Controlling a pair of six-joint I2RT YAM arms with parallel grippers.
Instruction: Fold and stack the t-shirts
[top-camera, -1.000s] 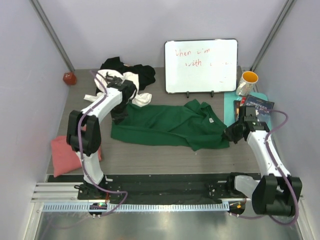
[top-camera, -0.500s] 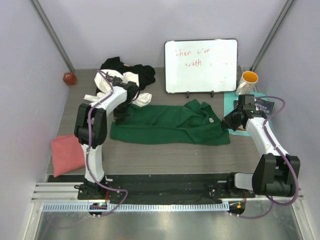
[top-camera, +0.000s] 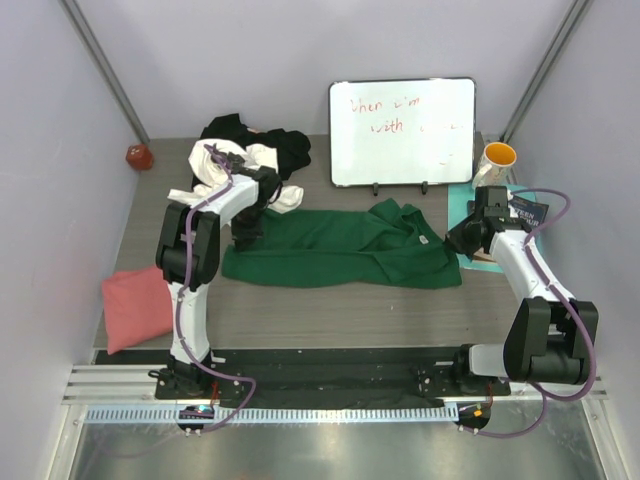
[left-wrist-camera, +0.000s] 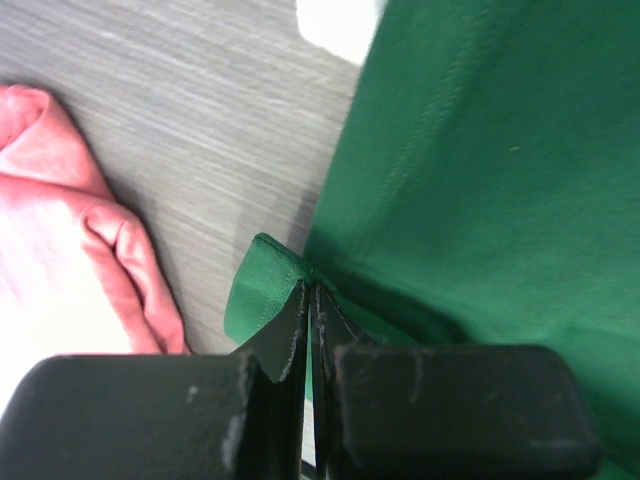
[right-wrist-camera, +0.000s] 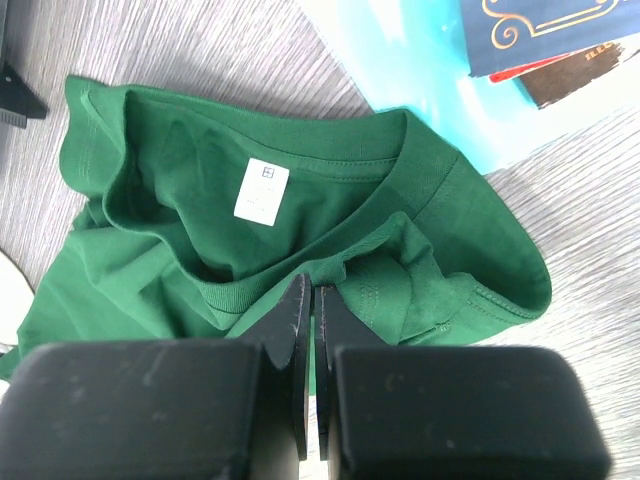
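While each arm holds one end, the dark green t-shirt lies flat on the table, long axis left to right. Left gripper: jaws pinching the hem corner. Right gripper: jaws pinching cloth below the collar.

A dark green cloth t-shirt lies stretched flat across the grey wood-grain table. The left gripper is at its left edge and the right gripper at its collar end. A salmon pink cloth t-shirt lies at the near left.
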